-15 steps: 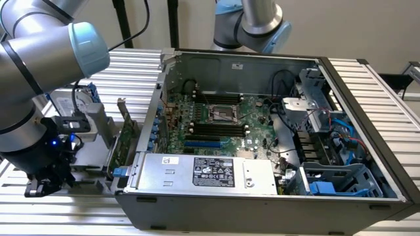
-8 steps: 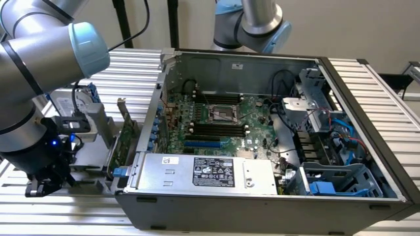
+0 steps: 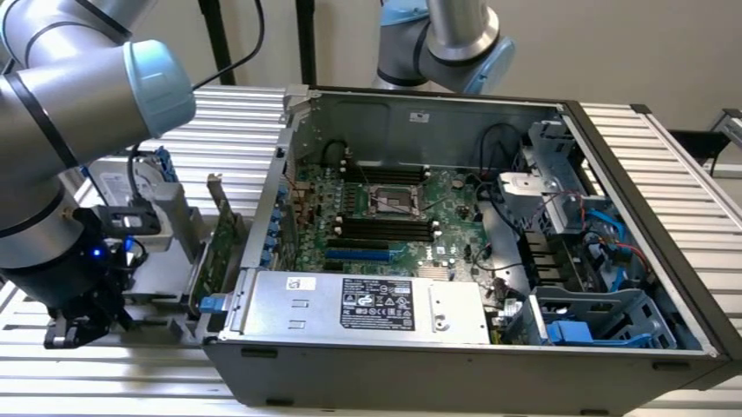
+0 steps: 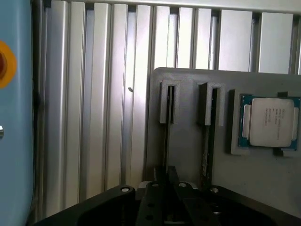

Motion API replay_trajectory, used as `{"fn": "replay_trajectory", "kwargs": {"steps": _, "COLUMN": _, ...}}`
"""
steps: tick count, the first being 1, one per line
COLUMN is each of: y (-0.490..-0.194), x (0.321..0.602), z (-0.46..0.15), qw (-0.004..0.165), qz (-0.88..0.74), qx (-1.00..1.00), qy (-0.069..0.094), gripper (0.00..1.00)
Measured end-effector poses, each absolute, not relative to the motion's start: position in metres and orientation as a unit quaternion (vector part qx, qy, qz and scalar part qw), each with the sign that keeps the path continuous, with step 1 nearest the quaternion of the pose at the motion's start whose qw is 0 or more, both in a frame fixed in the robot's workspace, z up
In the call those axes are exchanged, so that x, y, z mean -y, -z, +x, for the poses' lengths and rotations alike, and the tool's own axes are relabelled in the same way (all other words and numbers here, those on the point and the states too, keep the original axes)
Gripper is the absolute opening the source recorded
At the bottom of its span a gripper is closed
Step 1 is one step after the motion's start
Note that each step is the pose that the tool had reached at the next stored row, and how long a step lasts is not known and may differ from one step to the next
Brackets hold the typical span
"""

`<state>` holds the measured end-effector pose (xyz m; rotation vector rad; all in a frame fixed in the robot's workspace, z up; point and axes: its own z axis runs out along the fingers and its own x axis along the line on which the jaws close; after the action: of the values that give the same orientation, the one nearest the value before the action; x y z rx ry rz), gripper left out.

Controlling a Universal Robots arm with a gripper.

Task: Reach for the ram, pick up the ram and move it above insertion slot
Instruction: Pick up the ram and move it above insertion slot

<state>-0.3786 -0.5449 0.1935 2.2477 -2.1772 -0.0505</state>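
The ram [image 4: 166,127] stands on edge in the left groove of a grey holder [image 4: 188,155], showing as a thin dark strip. A second stick [image 4: 207,141] stands in the groove beside it. My gripper [image 4: 166,176] sits directly over the near end of the left stick, in line with it. In the exterior view my gripper [image 3: 79,330] is low at the exterior view's left, outside the computer case. The black memory slots [image 3: 383,230] lie on the motherboard inside the open case.
A processor chip [image 4: 269,121] rests in a pocket of the holder. A large green expansion card [image 3: 215,252] stands between holder and case wall [image 3: 273,217]. A second arm [image 3: 453,43] hangs behind the case. A blue panel with an orange button [image 4: 14,117] is close by.
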Motion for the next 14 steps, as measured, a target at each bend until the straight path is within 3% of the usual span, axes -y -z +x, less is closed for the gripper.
{"fn": "replay_trajectory", "kwargs": {"steps": 14, "y": -0.1941, "x": 0.5444, "z": -0.3782, "qw": 0.009, "qz": 0.713, "qx": 0.701, "qy": 0.014, "gripper": 0.14}}
